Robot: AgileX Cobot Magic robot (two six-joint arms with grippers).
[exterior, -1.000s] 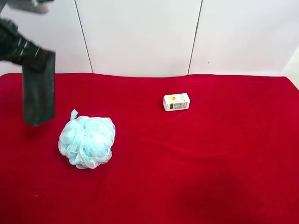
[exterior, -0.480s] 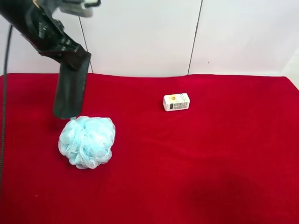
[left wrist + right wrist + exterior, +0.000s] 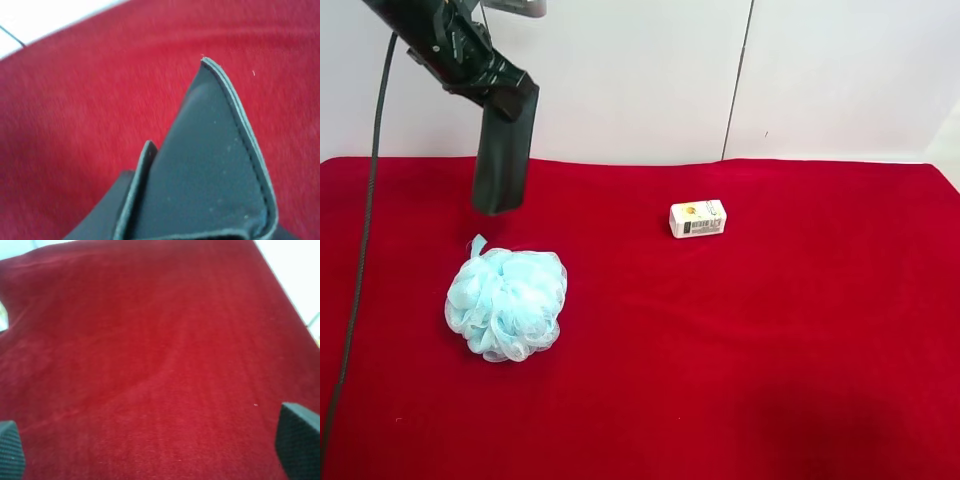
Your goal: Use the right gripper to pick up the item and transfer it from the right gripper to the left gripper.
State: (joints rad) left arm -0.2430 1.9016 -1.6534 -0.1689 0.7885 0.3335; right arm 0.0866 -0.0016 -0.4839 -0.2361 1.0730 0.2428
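The item, a dark grey flat case (image 3: 500, 165), hangs upright in the air above the red cloth, behind the light-blue pouf. The left gripper (image 3: 506, 95) is shut on its top end; this is the arm at the exterior high view's left. In the left wrist view the case (image 3: 200, 175) fills the lower part, its corner pointing towards the cloth. The right gripper (image 3: 154, 445) is open and empty, its two black fingertips (image 3: 297, 440) wide apart over bare red cloth. It does not show in the exterior high view.
A light-blue mesh bath pouf (image 3: 506, 303) lies on the red tablecloth (image 3: 740, 350), just below and in front of the hanging case. A small white printed box (image 3: 698, 218) lies farther right. A white panelled wall stands behind the table.
The arm holding the case has swung from the view's left edge to the right and upward. The case now hangs behind the pouf. Pouf and box have not moved.
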